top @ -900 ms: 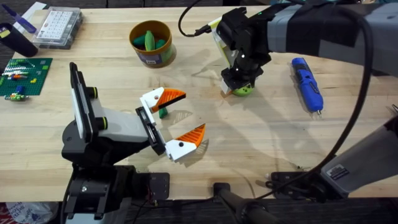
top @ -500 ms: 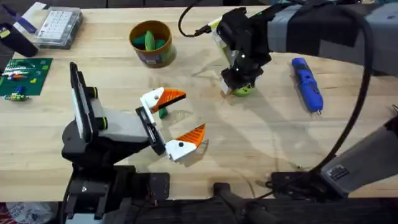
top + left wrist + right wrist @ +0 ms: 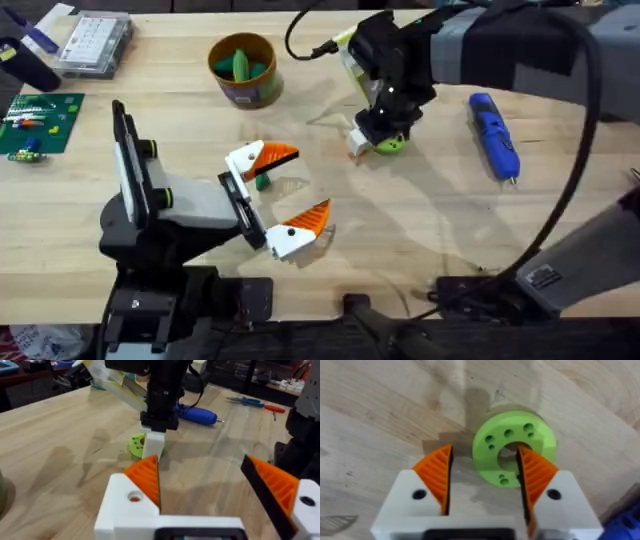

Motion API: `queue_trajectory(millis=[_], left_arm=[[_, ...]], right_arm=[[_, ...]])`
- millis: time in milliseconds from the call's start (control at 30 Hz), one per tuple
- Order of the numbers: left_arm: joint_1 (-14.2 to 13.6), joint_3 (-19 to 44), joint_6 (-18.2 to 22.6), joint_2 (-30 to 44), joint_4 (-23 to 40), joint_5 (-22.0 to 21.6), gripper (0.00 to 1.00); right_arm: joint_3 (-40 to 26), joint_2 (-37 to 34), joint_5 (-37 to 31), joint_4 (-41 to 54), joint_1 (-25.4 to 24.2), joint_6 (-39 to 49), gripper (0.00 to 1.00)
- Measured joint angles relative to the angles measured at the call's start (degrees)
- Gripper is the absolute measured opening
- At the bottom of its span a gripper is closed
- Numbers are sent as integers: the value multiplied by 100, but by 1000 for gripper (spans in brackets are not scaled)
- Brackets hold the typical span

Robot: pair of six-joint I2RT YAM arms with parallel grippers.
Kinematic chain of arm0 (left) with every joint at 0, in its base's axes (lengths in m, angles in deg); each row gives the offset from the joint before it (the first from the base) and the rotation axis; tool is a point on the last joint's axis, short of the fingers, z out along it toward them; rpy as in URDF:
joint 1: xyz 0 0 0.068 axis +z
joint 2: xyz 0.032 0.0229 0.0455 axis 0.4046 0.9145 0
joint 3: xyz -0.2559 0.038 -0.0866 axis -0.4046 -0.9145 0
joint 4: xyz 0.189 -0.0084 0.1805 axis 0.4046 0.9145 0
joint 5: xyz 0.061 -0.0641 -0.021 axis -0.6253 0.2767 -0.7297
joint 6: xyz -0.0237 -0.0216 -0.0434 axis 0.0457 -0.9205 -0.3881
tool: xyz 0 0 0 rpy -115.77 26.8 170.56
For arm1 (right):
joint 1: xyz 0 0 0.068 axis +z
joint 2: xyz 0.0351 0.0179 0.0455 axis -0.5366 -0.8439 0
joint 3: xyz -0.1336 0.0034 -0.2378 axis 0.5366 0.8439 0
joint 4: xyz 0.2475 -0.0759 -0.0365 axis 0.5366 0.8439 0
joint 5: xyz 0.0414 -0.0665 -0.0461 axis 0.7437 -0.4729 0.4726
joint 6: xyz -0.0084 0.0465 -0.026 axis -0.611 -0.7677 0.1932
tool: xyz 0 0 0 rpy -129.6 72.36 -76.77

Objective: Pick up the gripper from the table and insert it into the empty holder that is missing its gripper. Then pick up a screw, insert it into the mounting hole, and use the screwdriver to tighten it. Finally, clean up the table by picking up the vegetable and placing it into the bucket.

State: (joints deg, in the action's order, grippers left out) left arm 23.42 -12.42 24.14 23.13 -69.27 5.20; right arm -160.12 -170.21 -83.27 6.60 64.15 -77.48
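We note the bucket (image 3: 243,68) at the table's (image 3: 420,220) far side, left of centre, with the compartment box (image 3: 93,42) farther left. The right gripper (image 3: 372,140) stands over the disc (image 3: 390,144) near centre, one fingertip in its hole, and the screwdriver (image 3: 495,134) lies to its right. The left gripper (image 3: 291,186) sits nearer us, the vegetable (image 3: 262,179) beside its far finger.

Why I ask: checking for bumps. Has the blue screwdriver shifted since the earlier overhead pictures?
No. The screwdriver lies in the same spot on the table, right of the lime-green disc.
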Motion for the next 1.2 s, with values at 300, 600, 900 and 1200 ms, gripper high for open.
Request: queue_trajectory(millis=[300,600,900,1200], left_arm=[[0,0,0,0,-1,0,987],[0,0,0,1,1,1,986],[0,0,-1,0,0,0,986],[0,0,-1,0,1,1,986]], right_arm=[[11,148,19,178,0,18,991],[31,1930,19,643,0,18,995],[48,4031,20,1418,0,-183,995],[991,5341,294,1407,-137,-289,995]])
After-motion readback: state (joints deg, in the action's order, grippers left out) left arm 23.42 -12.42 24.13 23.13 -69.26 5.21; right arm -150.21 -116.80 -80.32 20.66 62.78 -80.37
